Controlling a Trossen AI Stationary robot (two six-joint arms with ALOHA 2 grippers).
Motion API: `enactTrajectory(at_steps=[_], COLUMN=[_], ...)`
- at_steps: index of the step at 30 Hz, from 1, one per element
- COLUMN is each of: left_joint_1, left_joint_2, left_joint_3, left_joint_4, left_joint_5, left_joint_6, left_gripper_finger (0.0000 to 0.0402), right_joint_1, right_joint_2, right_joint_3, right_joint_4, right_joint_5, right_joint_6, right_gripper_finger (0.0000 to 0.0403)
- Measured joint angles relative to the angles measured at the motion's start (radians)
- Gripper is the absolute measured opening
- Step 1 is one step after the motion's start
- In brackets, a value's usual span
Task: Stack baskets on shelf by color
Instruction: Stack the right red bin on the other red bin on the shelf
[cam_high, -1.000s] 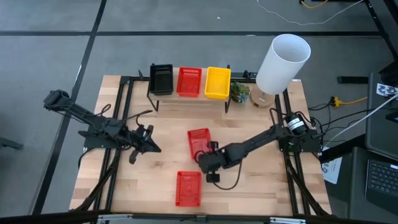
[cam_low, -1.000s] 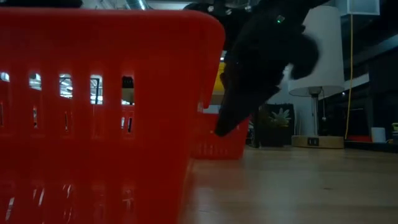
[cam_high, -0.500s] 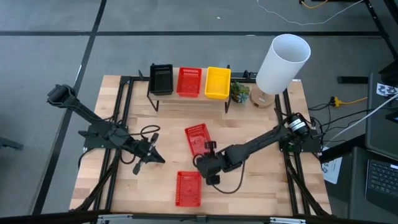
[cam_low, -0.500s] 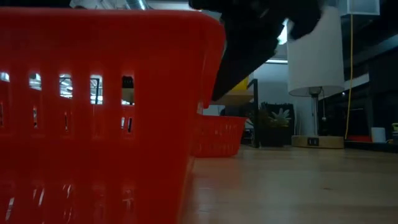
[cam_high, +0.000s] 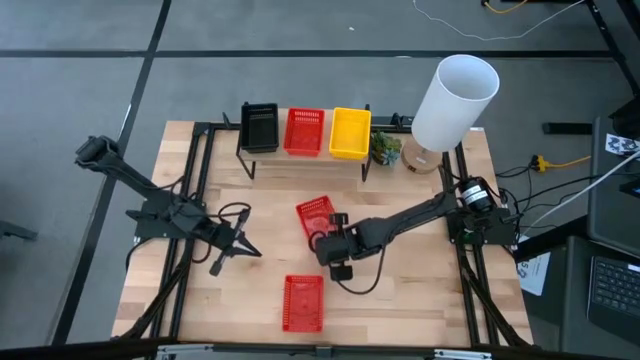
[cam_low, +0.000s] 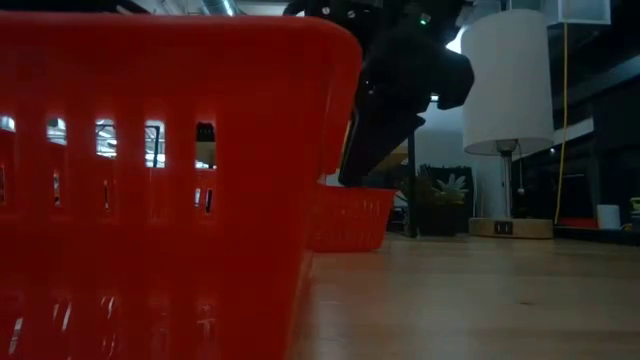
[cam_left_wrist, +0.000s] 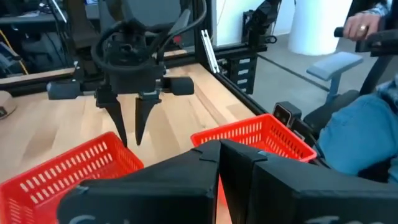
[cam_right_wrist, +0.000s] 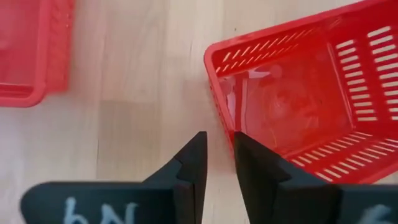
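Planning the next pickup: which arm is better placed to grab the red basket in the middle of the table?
The right. The right gripper hovers at the middle red basket, fingers straddling its rim, while the left gripper sits farther away.

Right gripper (cam_high: 322, 238) at red basket (cam_high: 314, 214), three baskets on shelf (cam_high: 305, 152)

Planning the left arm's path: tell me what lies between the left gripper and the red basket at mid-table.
High view: only bare wooden tabletop lies between the left gripper and that red basket; the right gripper sits at its far side.
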Motion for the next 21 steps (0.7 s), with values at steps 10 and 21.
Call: enactTrajectory(at_steps=[10,21], left_joint_1=[0.0,0.0], left_joint_2=[-0.258,-0.485], left_joint_3=[0.0,-0.06], left_joint_4=[-0.342,-0.527], left_joint_5=[0.001,0.001], left_joint_6=[-0.005,0.002], left_gripper_finger=[0.0002,0.0002], right_joint_1=[-0.039,-0.078], right_joint_2=[0.004,0.036], right_joint_3=[0.0,-0.001], right_joint_4=[-0.008,-0.028], right_joint_5=[0.0,-0.05], right_joint_6=[-0.082,-0.126], right_gripper_finger=[0.008,0.008])
